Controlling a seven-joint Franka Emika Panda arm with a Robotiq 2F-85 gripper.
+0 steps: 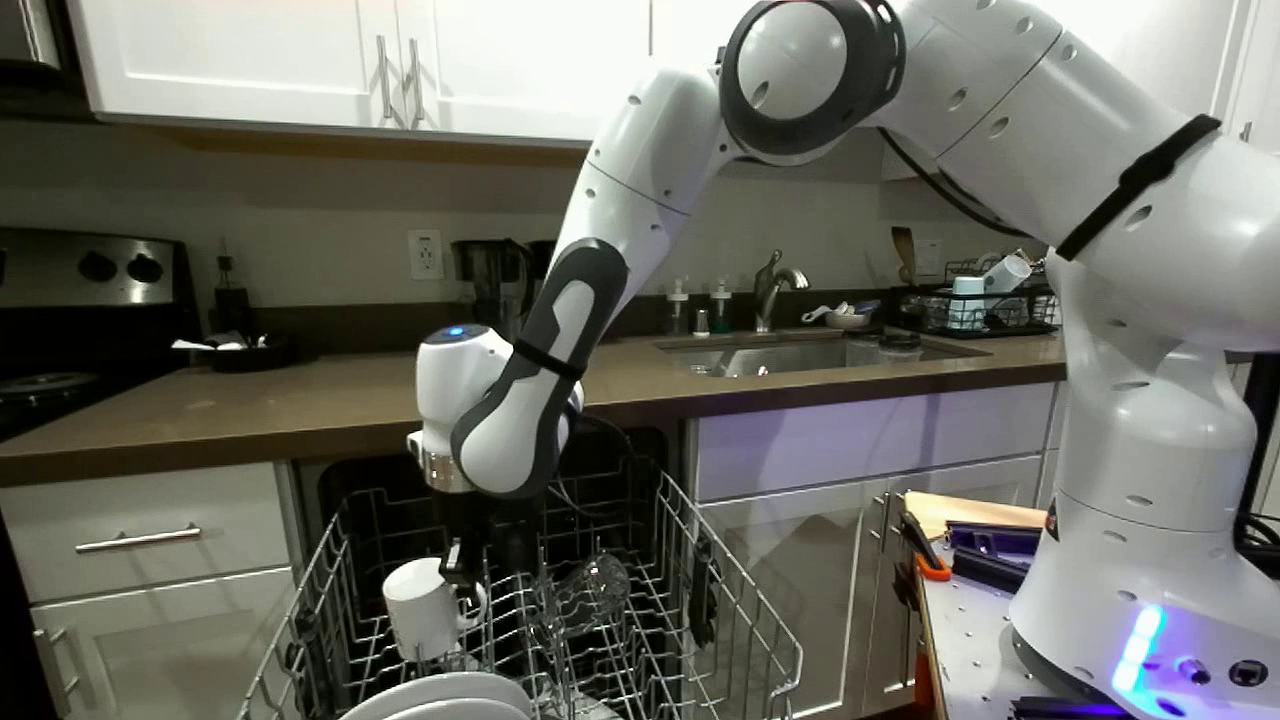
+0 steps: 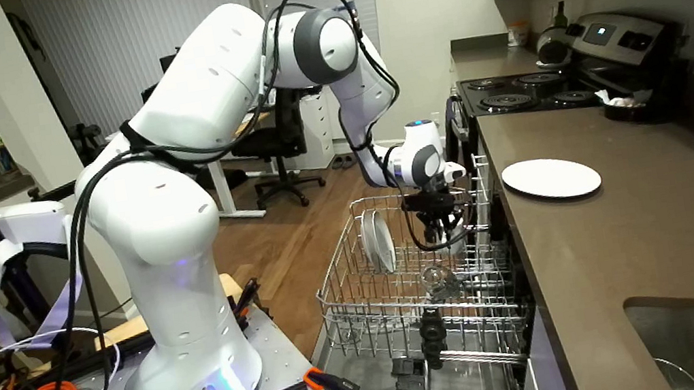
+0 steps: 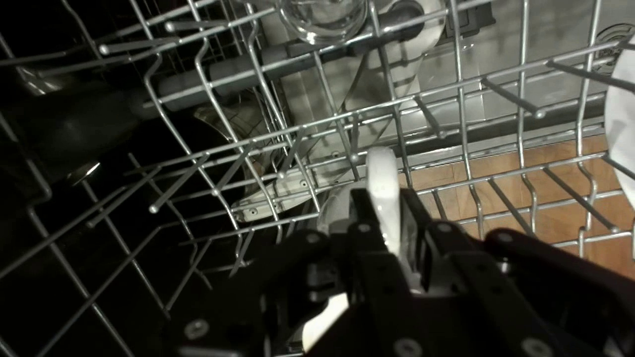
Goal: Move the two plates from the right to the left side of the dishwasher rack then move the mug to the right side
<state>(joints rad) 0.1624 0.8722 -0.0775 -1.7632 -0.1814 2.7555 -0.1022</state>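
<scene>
Brown kitchen worktop (image 2: 609, 245), lone white plate (image 2: 551, 178) near its front edge, wire dishwasher rack (image 1: 738, 585) extended below, gripper (image 3: 385, 201) pinching the handle (image 3: 382, 171) of a white mug (image 1: 420, 612) near the rack's edge farthest from the robot base (image 1: 1130, 580), two white dinner plates (image 2: 383, 241) upright near the rack's front edge

The wire dishwasher rack (image 2: 363, 305) carries 2 white plates (image 2: 383, 243), standing on edge close together, and a clear glass (image 2: 440, 281). A mug (image 1: 420, 610) is within its sides; whether it rests on the rack cannot be told. On the brown counter (image 2: 629, 242) alongside, a 3rd plate (image 2: 551, 178) lies flat, with a black bowl (image 2: 630, 111) farther along.
</scene>
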